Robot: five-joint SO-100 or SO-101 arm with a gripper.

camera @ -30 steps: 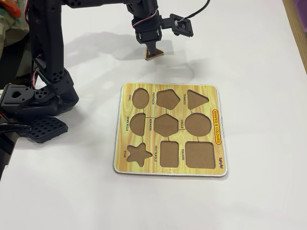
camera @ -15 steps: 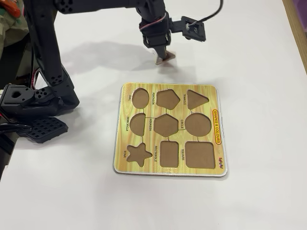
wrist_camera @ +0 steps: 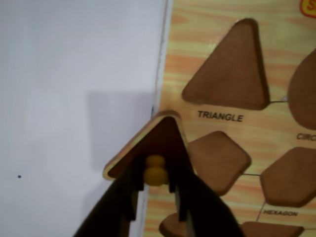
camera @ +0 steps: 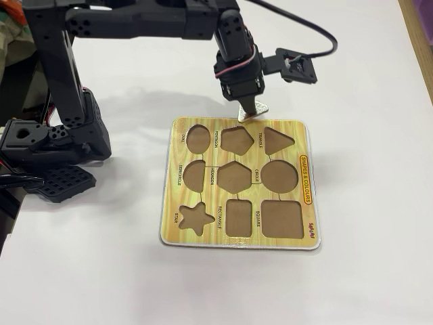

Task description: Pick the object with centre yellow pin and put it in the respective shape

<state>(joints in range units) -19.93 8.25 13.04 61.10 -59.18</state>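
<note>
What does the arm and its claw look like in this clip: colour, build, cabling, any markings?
The arm is all matte black, built of blocky servo-housing segments on a black base. A black cable loops from the wrist to a small black camera module. The claw has dark, flat fingers. No markings are legible.

The arm (camera: 135, 20) reaches forward, its pincer (wrist_camera: 157, 185) pointing down, clamped shut.

Board (wrist_camera: 217, 123), wrist view: "TRIANGLE", "HEXAGON", partial "CIRC". Fixed view: board (camera: 308, 203) edge strip "SHAPES & COLOURS"; also "STAR", "SQUARE", "RECTANGLE", "CIRCLE"; other labels too small.
</note>
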